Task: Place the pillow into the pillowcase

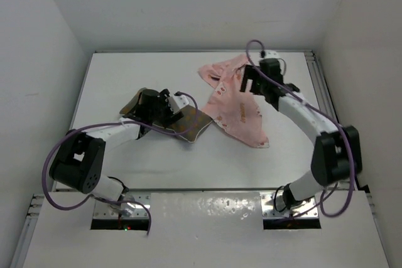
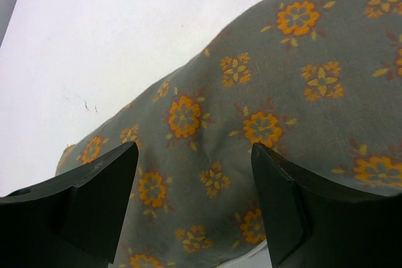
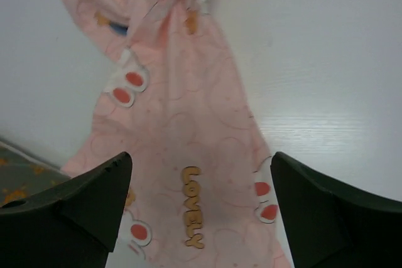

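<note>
The left gripper (image 2: 195,155) hangs low over the pillow (image 2: 282,92), its fingers (image 2: 94,199) spread apart with nothing pinched between them. The olive, orange-flowered fabric fills the gap under them. From this gripper the pillow runs away toward the right arm's side. It lies flat near the middle of the table (image 1: 125,80), slightly toward the left edge. Its right corner is just beside the pillowcase, or touching it; I cannot tell which.

The right gripper (image 3: 201,161) is also spread wide and holds nothing. It hovers above the pillowcase (image 3: 188,130), whose pink cloth passes straight under the gap between the fingers. The case lies crumpled and partly folded on the right half of the table. Its long axis is a diagonal, from a bunched end toward the far edge down to a point toward the near right corner. In the right wrist view a sliver of the pillow shows at the case's lower left edge.

So each arm is nearer its own thing: the left to the pillow, the right to the pillowcase. The coming move probably turns on the case's open mouth, and the folds hide where that is. My judgement is that the right arm must find and lift one layer of that mouth before the left can slide the pillow rightward into it.
</note>
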